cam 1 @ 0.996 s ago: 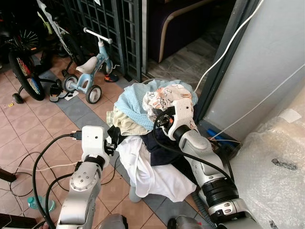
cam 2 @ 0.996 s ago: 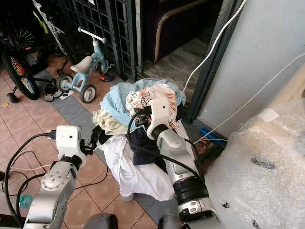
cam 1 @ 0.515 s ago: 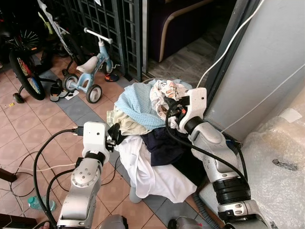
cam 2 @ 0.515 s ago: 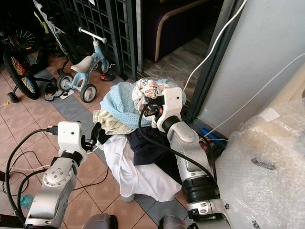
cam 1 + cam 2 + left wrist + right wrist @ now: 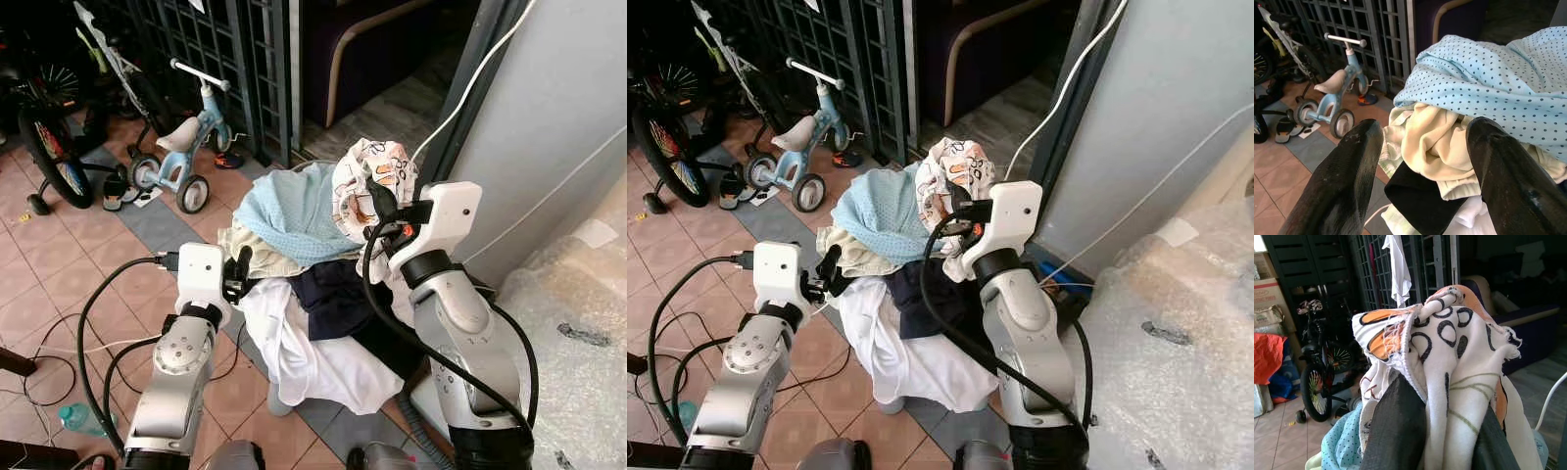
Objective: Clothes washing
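The laundry pile [image 5: 304, 294] sits raised above the tiled floor [image 5: 59, 284] in the middle of the scene, heaped between the two arms. Its near edge is a white garment [image 5: 313, 357] that hangs down above the tiles; above it lie a dark navy piece [image 5: 328, 289], a cream cloth [image 5: 1435, 142] and, on top, a light blue dotted cloth [image 5: 284, 215].

To the near left, black cables [image 5: 93, 323] loop across the tiles beside the left arm. To the right, bubble wrap [image 5: 578, 323] and a grey wall [image 5: 558, 117] with a white cord [image 5: 470, 88] close that side off, leaving little space beyond the right arm.

The left gripper [image 5: 1422, 171] hovers at the left edge of the pile, its two fingers [image 5: 1342, 176] spread wide with the cream cloth seen between them; they hold nothing.

The right gripper [image 5: 1435, 431] is raised above the far right part of the pile, fingers clamped on a white patterned cloth [image 5: 367, 181] with orange and black markings. The cloth is bunched over the fingers and hangs from them, its lower part just beside the blue dotted cloth.

Farther left stand a small blue tricycle [image 5: 181, 147] and a bicycle wheel [image 5: 54, 147] in front of a dark metal grille [image 5: 216, 49]. Beyond the pile, an open doorway shows a grey floor [image 5: 382, 117] leading away.
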Available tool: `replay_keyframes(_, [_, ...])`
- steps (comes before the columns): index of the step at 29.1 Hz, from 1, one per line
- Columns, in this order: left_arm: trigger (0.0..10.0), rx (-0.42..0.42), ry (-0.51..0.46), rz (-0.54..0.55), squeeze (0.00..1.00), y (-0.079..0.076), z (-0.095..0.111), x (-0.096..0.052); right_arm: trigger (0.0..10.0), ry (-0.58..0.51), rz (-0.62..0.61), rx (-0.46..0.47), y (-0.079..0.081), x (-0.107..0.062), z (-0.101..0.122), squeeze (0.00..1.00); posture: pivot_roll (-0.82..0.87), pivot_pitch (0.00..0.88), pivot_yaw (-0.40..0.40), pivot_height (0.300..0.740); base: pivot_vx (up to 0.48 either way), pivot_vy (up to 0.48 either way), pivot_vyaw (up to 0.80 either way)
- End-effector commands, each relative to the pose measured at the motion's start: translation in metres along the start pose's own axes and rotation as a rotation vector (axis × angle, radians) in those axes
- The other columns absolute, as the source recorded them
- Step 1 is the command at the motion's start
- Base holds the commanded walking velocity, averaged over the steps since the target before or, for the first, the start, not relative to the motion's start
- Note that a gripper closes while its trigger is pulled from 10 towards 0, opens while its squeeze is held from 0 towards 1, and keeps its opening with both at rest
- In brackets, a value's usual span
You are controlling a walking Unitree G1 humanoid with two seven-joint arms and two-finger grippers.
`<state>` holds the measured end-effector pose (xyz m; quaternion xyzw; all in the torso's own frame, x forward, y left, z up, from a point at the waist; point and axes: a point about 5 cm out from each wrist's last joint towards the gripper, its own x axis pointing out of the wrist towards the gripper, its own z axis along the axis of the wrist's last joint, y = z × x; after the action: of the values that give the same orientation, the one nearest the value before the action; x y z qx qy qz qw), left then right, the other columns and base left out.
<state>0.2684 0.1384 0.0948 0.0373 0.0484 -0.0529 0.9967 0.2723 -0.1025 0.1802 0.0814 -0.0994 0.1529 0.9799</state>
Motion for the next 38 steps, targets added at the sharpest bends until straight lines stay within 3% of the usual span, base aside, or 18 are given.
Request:
replay_keyframes(1, [10.0, 0.006, -0.002, -0.005, 0.0, 0.0, 0.0, 0.004, 2.8, 0.018, -0.044, -0.007, -0.01, -0.004, -0.001, 0.0, -0.05, 0.053, 0.03, 0.74, -0.356, 0.0, 0.0])
replay_keyframes(2, [10.0, 0.005, -0.003, -0.003, 0.0, 0.0, 0.001, 0.005, 2.8, 0.019, -0.046, -0.01, -0.01, -0.004, -0.001, 0.0, -0.05, 0.053, 0.03, 0.74, -0.356, 0.0, 0.0])
replay_keyframes(3, [10.0, -0.017, 0.01, 0.021, 0.0, 0.003, -0.001, 0.006, 3.3, 0.023, -0.054, -0.012, -0.013, -0.005, 0.0, 0.0, -0.05, 0.054, 0.029, 0.74, -0.352, 0.0, 0.0])
replay_keyframes(4, [10.0, -0.02, 0.012, 0.027, 0.0, 0.004, -0.002, 0.005, 4.5, 0.029, -0.059, -0.013, -0.013, -0.005, 0.0, 0.0, -0.05, 0.055, 0.027, 0.74, -0.349, 0.0, 0.0])
replay_keyframes(5, [10.0, -0.021, 0.013, 0.03, 0.0, 0.005, -0.002, 0.005, 4.5, 0.033, -0.063, -0.015, -0.014, -0.006, 0.0, 0.0, -0.05, 0.056, 0.025, 0.74, -0.349, 0.0, 0.0])
replay_keyframes(6, [10.0, -0.019, 0.013, 0.03, 0.0, 0.005, -0.002, 0.006, 10.0, 0.042, -0.068, -0.014, -0.015, -0.005, 0.0, 0.0, -0.05, 0.073, 0.023, 0.74, -0.364, 0.0, 0.0])
replay_keyframes(14, [10.0, -0.024, 0.011, 0.042, 0.0, 0.004, -0.003, 0.003, 10.0, 0.071, -0.014, 0.006, 0.0, -0.002, -0.006, 0.0, -0.03, 0.061, 0.017, 0.74, -0.336, 0.0, 0.0])
replay_keyframes(19, [10.0, -0.032, 0.006, 0.051, 0.0, 0.007, -0.004, 0.003, 10.0, 0.088, -0.034, 0.007, -0.005, -0.001, -0.007, 0.0, -0.04, 0.062, 0.018, 0.74, -0.173, 0.0, 0.0])
replay_keyframes(31, [10.0, -0.059, -0.027, 0.004, 0.0, 0.003, 0.002, 0.004, 10.0, 0.087, -0.046, 0.002, -0.004, -0.001, -0.007, 0.0, -0.04, 0.072, 0.021, 0.74, 0.0, 0.0, -0.76])
replay_keyframes(38, [10.0, -0.078, -0.061, -0.023, 0.0, 0.002, 0.012, 0.004, 10.0, 0.044, -0.177, -0.129, -0.022, 0.0, -0.001, 0.0, -0.04, 0.071, 0.022, 0.74, 0.0, 0.0, -0.8])
